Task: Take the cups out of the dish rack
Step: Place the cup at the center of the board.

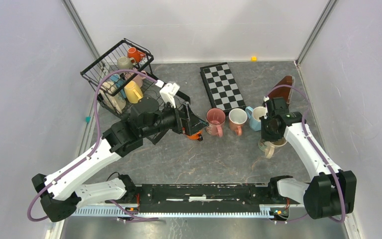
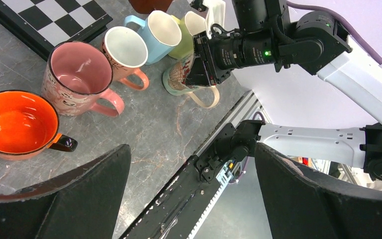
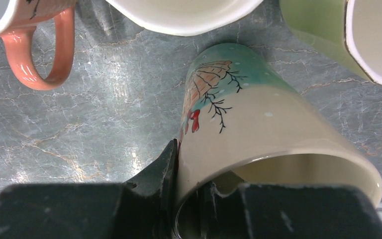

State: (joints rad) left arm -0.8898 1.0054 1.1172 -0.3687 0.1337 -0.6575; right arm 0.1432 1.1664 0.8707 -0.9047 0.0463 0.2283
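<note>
Left arm: is reaching from the near left corner of the bench point(image 1: 179, 159) toward its middle, forearm held high and nearly level, wrist pointing right.
Left end effector point(image 1: 193, 123): is hanging released, fingers spread wide with nothing between them, high above the orange cup point(image 1: 195, 136).
Right arm: is rising from the near right corner and folding inward, wrist pointing down.
Right end effector point(image 1: 271, 135): is grasping the cream-and-teal cup point(image 1: 269, 147) by its rim, one finger inside the wall and one outside; the cup is leaning, base down at the bench.
Dish rack point(image 1: 95, 74): is sitting at the far left corner beside the left wall, carrying several cups, the yellow cup point(image 1: 133, 92) among them.
Row on the bench: the pink cup point(image 1: 215, 119), salmon-handled cup point(image 1: 238, 119) and light blue cup point(image 1: 255, 117) are standing upright side by side, just near of the checkerboard point(image 1: 224, 87).
Edges: the held cup is crowding the light blue cup and the green cup point(image 2: 180, 46).
Open room: bare bench is showing between the row and the base rail point(image 1: 199, 191) along the near edge.
</note>
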